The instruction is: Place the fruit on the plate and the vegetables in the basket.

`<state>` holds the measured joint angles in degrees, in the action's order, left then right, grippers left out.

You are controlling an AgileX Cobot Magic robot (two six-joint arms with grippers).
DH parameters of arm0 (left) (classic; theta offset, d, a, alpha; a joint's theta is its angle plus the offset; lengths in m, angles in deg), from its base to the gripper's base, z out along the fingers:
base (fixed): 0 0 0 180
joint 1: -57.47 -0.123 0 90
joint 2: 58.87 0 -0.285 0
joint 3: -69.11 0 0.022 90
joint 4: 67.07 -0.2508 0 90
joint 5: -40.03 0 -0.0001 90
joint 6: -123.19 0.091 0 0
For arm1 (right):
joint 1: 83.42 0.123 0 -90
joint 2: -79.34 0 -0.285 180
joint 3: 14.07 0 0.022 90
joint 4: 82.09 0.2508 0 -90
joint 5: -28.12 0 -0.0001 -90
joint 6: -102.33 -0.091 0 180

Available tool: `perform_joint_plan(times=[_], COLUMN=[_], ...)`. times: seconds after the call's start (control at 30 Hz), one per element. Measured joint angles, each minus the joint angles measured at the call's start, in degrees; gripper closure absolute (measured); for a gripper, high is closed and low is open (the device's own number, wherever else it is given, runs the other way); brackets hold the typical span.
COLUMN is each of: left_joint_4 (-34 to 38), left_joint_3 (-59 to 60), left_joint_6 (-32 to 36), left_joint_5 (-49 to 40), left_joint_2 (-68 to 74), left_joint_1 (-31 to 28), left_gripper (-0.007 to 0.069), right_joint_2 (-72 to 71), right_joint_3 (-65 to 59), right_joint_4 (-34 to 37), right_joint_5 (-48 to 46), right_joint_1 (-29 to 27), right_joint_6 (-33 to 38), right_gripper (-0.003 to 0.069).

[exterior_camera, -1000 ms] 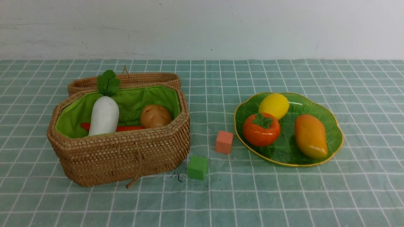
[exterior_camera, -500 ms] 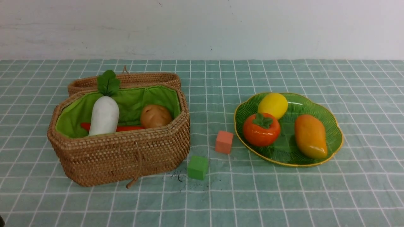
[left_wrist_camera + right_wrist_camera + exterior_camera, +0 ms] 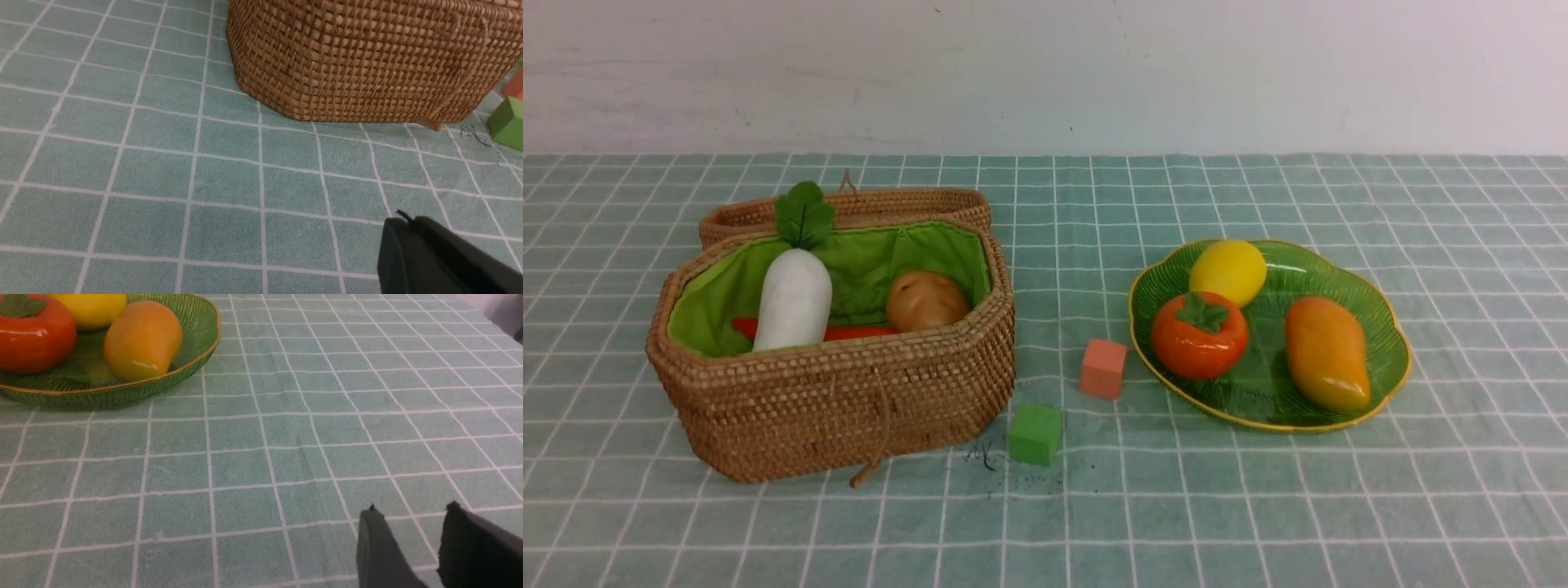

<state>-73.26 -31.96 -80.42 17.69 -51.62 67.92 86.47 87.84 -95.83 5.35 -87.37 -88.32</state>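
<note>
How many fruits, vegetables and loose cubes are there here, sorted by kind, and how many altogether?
Fruits: 3 (lemon, persimmon, mango)
Vegetables in view: 3 (white radish, potato, red chili pepper); the basket's front wall may hide more
Cubes: 2 (salmon, green)
Total in view: 8

The basket (image 3: 833,408) at left was rough woven wicker with a matt look, its lining (image 3: 866,261) soft, creased cloth. The radish (image 3: 792,302) looked smooth and matt, its leaves (image 3: 805,215) like cloth. At right, the plate (image 3: 1270,392) looked glassy and ribbed, the orange fruit (image 3: 1199,336) and mango (image 3: 1327,351) smooth and glossy. Gridded cloth (image 3: 1176,506), faintly wrinkled, looked matt.
</note>
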Motion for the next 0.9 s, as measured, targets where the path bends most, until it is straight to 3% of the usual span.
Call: perform_joint_plan(times=[0.9], left_joint_4=[0.1], left_joint_3=[0.0], left_joint_6=[0.0], left_joint_5=[0.0], left_joint_2=[0.0], left_joint_1=[-2.5], left_gripper=[0.0638], right_joint_2=[0.0], right_joint_3=[0.0], right_joint_4=[0.0], right_joint_5=[0.0], right_joint_1=[0.0], right_joint_6=[0.0], right_gripper=[0.0419])
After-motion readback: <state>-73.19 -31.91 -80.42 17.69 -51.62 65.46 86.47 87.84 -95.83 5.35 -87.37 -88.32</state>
